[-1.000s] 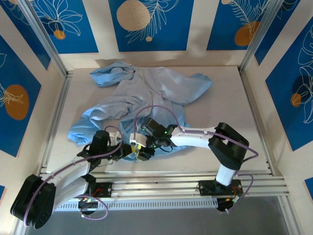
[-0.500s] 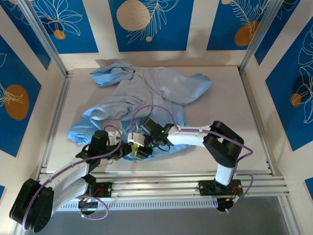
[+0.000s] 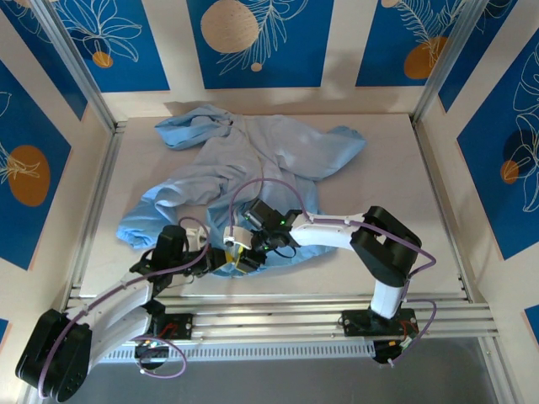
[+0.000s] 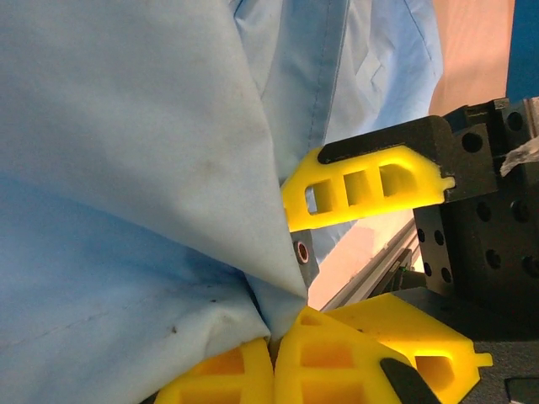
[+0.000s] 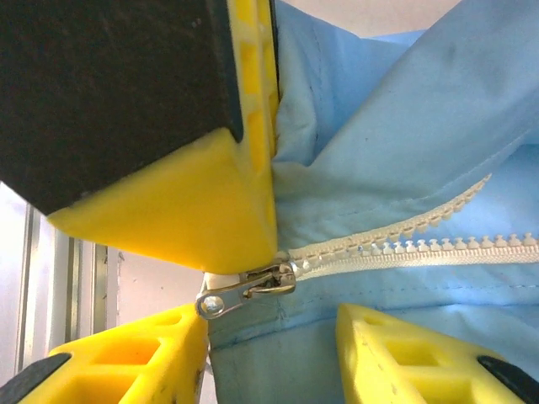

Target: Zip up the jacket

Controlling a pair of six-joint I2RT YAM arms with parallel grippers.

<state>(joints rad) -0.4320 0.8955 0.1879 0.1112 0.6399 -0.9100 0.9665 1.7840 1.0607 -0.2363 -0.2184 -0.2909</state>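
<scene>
Aluminium rail (image 3: 337, 296): near edge of the surface (image 3: 396, 194), just below the working spot. It leaves little room to draw the hem any nearer.

Left end effector (image 4: 271, 352): closed, pinching a fold of the jacket (image 3: 253, 156) at its near hem, just beside the bottom of the zip.

Right end effector (image 5: 271, 337): fingers apart with nothing clamped, straddling the hem directly under the slider (image 5: 253, 290). It is the farther of the two from the slider. The pull tab lies flat and points away from the teeth.

Zip teeth (image 5: 438, 246): these lie together just past the slider, then part into two rows. The long axis is judged to run from the near hem up the garment toward its far end, so a closing stroke would travel away from the arm bases.

Jacket body: crumpled at centre-left of the surface, with the hem nearest and a bunched collar or hood at far left. Folds crossing the zip line are likely to drag on the slider.

Far and right: bare surface with open room to pull the cloth straight.
</scene>
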